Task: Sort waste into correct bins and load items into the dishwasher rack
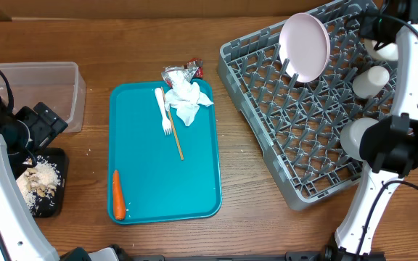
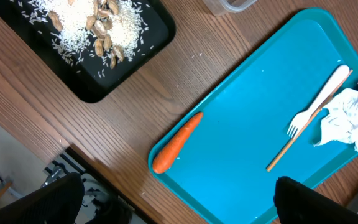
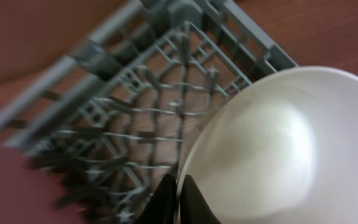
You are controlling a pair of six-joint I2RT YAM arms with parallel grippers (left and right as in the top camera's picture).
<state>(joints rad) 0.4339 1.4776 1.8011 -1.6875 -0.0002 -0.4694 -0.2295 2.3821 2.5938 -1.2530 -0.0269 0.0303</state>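
Observation:
The grey dishwasher rack (image 1: 267, 87) stands at the right, with the white plate (image 1: 305, 45) upright in it and a white cup (image 1: 371, 81) beside it. My right gripper (image 3: 180, 193) is shut on the rim of a white bowl (image 3: 284, 149) above the rack's far corner (image 1: 387, 49). On the teal tray (image 1: 194, 188) lie the carrot (image 1: 118, 194), white fork (image 1: 162, 110) and napkin, with the foil wrapper (image 1: 178, 72) at its far edge. My left gripper (image 2: 179, 208) is open and empty above the left side of the table.
The black tray (image 1: 49, 203) with rice and nuts (image 2: 95, 22) sits at the front left. The clear tub (image 1: 49, 90) stands behind it. A thin wooden stick (image 1: 174, 130) lies beside the fork. A second white bowl (image 1: 354, 138) sits in the rack by the right arm.

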